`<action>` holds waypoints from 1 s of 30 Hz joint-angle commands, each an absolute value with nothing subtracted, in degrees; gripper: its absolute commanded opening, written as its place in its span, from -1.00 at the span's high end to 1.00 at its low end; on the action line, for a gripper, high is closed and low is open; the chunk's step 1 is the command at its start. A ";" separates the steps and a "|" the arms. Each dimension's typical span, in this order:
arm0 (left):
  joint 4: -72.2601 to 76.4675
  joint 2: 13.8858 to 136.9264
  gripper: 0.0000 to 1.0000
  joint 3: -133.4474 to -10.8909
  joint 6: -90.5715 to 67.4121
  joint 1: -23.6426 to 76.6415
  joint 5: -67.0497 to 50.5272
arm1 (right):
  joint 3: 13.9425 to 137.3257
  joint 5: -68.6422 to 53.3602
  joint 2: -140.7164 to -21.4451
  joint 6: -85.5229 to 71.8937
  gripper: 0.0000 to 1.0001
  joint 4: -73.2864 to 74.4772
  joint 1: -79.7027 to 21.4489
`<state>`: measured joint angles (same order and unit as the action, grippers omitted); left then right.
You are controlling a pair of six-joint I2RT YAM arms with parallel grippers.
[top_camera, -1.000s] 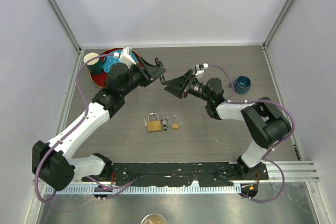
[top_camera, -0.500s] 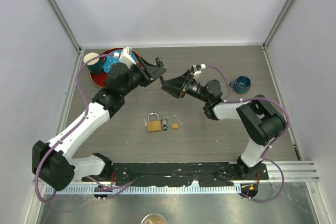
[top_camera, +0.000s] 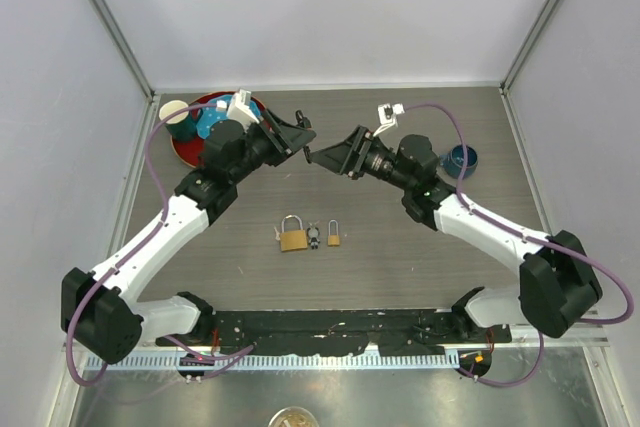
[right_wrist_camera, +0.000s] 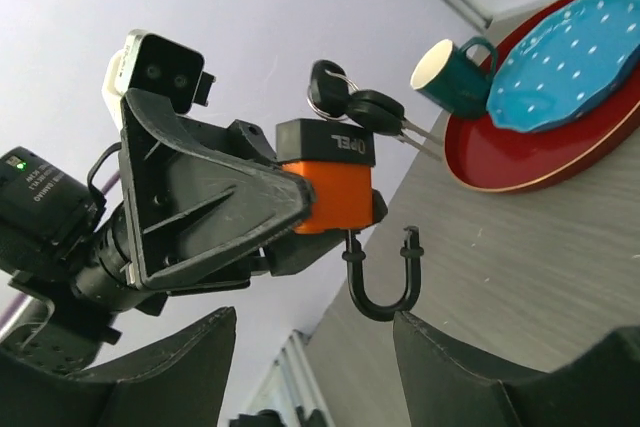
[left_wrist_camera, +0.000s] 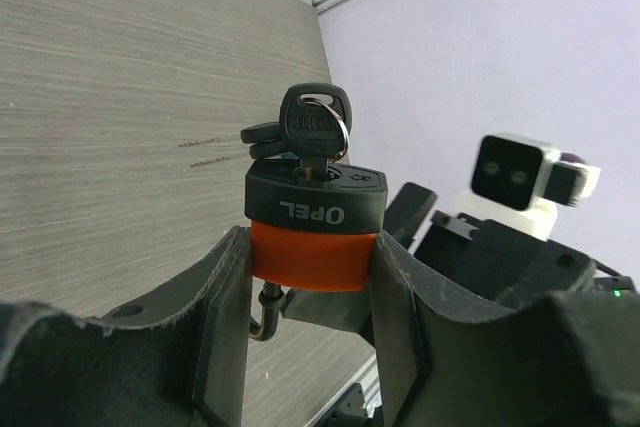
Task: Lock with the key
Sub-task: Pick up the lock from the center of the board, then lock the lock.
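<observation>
Fingers [left_wrist_camera: 225,317] of the left gripper [left_wrist_camera: 310,277] clamped the orange padlock [left_wrist_camera: 315,202] aloft, key [left_wrist_camera: 315,125] in its cylinder and shackle [right_wrist_camera: 380,292] hanging open, while the right gripper [right_wrist_camera: 312,352] stood spread and empty beside it, where a skewed push on the shackle might have twisted it loose.

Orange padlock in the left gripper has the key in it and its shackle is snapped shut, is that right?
No. The orange padlock is in the left gripper with the key in it, but its shackle is open: the right wrist view shows one end hanging free of the body.
</observation>
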<state>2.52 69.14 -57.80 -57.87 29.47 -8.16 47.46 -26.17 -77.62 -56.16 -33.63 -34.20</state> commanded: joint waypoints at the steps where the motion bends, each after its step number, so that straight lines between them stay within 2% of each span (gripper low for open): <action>1: 5.71 67.06 1.00 -58.54 -57.22 29.18 -7.21 | 50.97 -20.14 -75.94 -42.99 -0.39 -19.62 -35.68; 5: 5.54 66.88 1.00 -58.45 -57.57 29.18 -7.64 | 53.17 -13.56 -74.97 -35.88 -0.39 -12.67 -37.96; 8: 5.36 66.62 1.00 -58.45 -57.57 29.09 -7.74 | 53.35 -14.57 -75.32 -36.38 -0.41 -12.47 -37.97; 11: 5.71 65.83 1.00 -58.18 -57.48 29.18 -7.73 | 48.79 -21.42 -77.42 -45.23 -0.42 -23.52 -34.73; 15: 5.54 65.04 1.00 -58.18 -56.69 29.18 -8.35 | 41.33 -32.31 -82.34 -64.02 -0.36 -51.76 -32.08; 21: 5.71 64.60 1.00 -58.01 -56.69 29.18 -9.58 | 40.60 -37.70 -92.89 -80.75 -0.29 -81.32 -32.08; 25: 6.59 64.69 1.00 -58.01 -57.04 29.09 -10.81 | 42.27 -37.35 -98.95 -89.90 -0.22 -93.94 -31.91; 30: 6.68 64.95 1.00 -58.01 -57.04 29.18 -11.07 | 44.38 -37.44 -101.07 -91.85 -0.20 -95.63 -31.99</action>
<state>1.87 66.67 -57.36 -57.63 29.45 -9.72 41.12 -36.23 -101.10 -86.54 -70.13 -31.79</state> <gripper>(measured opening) 0.472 0.607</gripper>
